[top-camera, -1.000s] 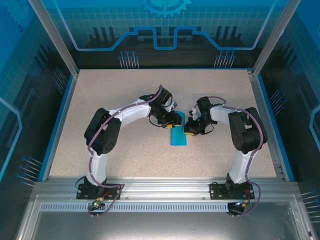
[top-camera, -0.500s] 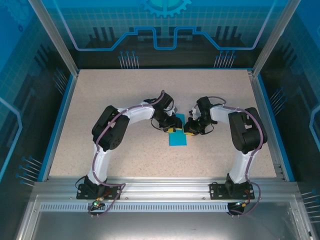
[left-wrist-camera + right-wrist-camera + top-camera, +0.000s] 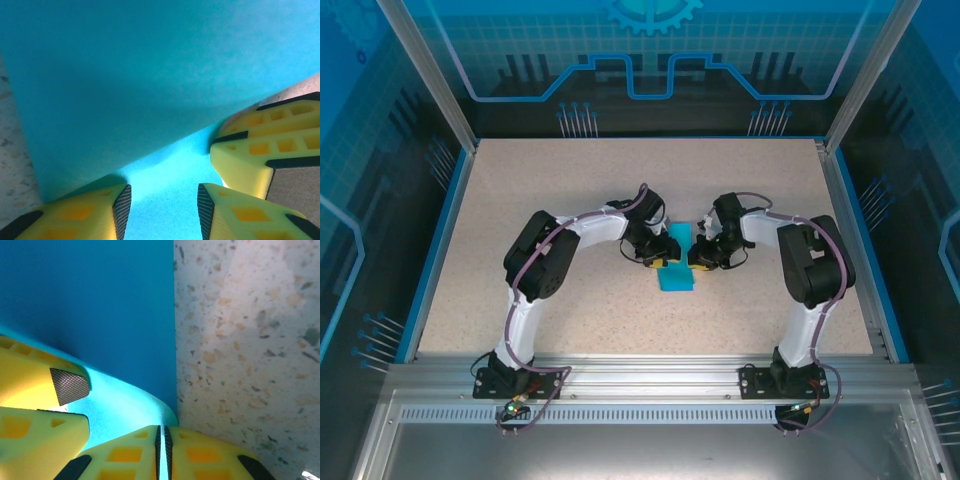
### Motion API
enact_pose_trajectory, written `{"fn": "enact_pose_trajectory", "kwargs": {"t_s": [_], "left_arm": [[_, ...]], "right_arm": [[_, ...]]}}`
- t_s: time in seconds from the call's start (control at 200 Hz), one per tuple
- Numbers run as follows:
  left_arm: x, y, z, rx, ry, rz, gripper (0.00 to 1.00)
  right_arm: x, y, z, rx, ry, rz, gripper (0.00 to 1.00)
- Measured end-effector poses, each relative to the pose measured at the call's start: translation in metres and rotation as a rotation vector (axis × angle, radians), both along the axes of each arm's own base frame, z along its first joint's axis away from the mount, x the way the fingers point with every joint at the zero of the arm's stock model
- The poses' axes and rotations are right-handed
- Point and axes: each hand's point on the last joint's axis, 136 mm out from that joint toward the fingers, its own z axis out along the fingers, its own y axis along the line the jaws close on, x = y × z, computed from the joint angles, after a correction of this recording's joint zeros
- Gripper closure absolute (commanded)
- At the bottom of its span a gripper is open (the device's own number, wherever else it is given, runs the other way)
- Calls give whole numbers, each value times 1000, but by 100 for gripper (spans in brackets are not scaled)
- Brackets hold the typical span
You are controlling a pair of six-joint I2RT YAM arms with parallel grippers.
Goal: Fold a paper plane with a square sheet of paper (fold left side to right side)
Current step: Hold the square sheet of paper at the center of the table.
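Speckled beige tabletop (image 3: 520,220) fills the cell, edged by a darker blue border strip (image 3: 438,240), with printed blue panels behind. Near the middle of it lies the square sheet of paper (image 3: 676,277). From above it reads as a narrow upright teal rectangle, its far part hidden between the two wrists.

The left gripper (image 3: 662,260) sits on the sheet's left side and the right gripper (image 3: 699,260) on its right, and the two almost touch over it.

In the left wrist view the left gripper (image 3: 163,210) is parted to a modest gap. Bright teal paper shows through the gap and nothing is clamped between the pads. A shaded layer of the sheet (image 3: 150,75) rises in front of it, and the other arm's yellow fingers (image 3: 260,150) stand just beside it.

In the right wrist view the right gripper (image 3: 162,452) is closed down to a hairline. A thin teal edge is caught in that slit, so it is pinching the sheet by its right edge. From there a lighter flap curls up over a darker layer (image 3: 100,305) that lies flat, with its straight edge against bare table.

My reading is that the left-over-right fold is being laid down: the edges look brought together but the paper is bowed, not creased. The next move calls for holding that pinch steady while the free gripper presses and sweeps along the fold, without dragging the layers out of line
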Motion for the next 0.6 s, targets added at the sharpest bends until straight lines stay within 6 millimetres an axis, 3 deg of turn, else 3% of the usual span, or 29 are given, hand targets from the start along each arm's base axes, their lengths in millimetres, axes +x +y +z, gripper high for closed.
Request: {"fn": "enact_pose_trajectory", "kwargs": {"t_s": [0.295, 0.6], "left_arm": [[0, 0, 0, -2, 1, -1, 55], [0, 0, 0, -2, 1, -1, 55]], "right_arm": [[10, 6, 29, 53, -84, -6, 87], [20, 11, 15, 61, -61, -26, 87]]}}
